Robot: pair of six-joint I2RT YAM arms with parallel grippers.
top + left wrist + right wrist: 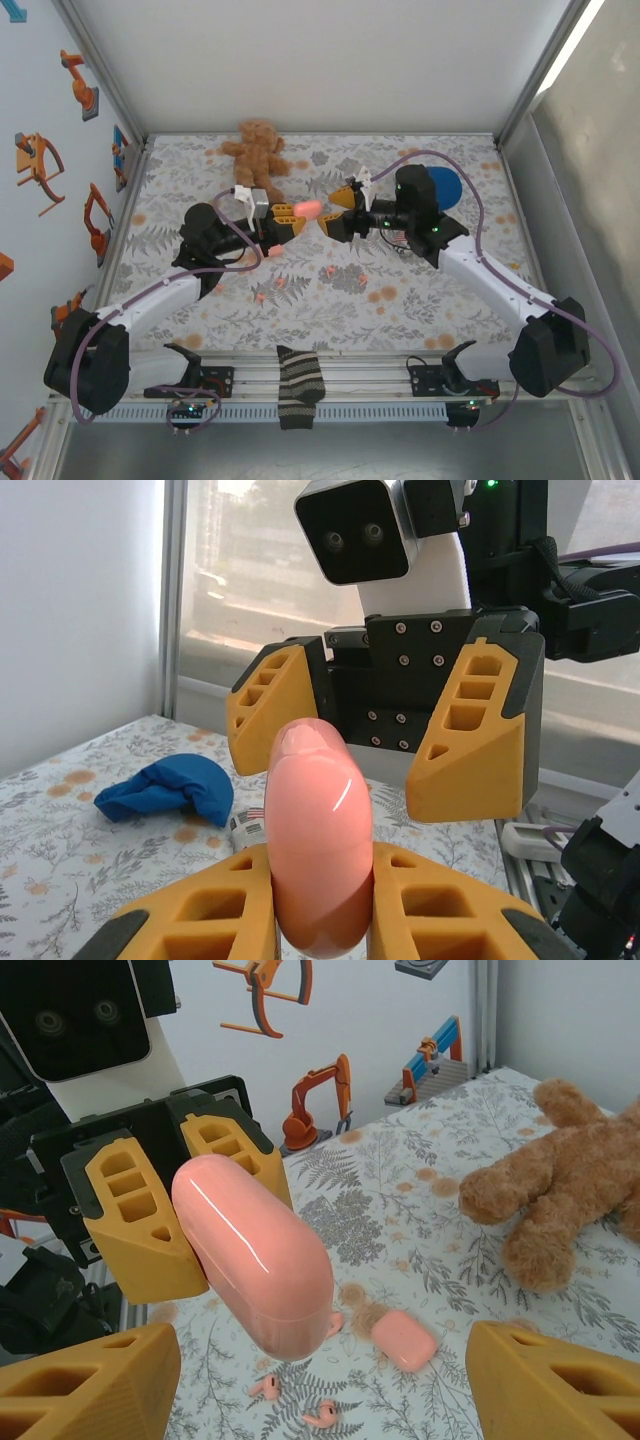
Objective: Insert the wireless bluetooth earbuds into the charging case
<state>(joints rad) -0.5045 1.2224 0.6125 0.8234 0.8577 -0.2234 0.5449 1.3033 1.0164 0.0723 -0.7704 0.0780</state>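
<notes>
Clamping the pink charging case (255,1260) between its yellow fingers, the left gripper (288,222) is squeezed tight on it and holds it up off the table (400,290). Opposite, the right gripper (375,720) faces the case's free end, jaws wide apart, gripping nothing, not touching it. The earbuds (265,1388) lie loose on the floral table under the case, near a second pink case (405,1340). A teddy bear (560,1200) sits farther back, a blue cloth (165,792) behind the right arm, and a striped sock (300,385) at the near edge.
</notes>
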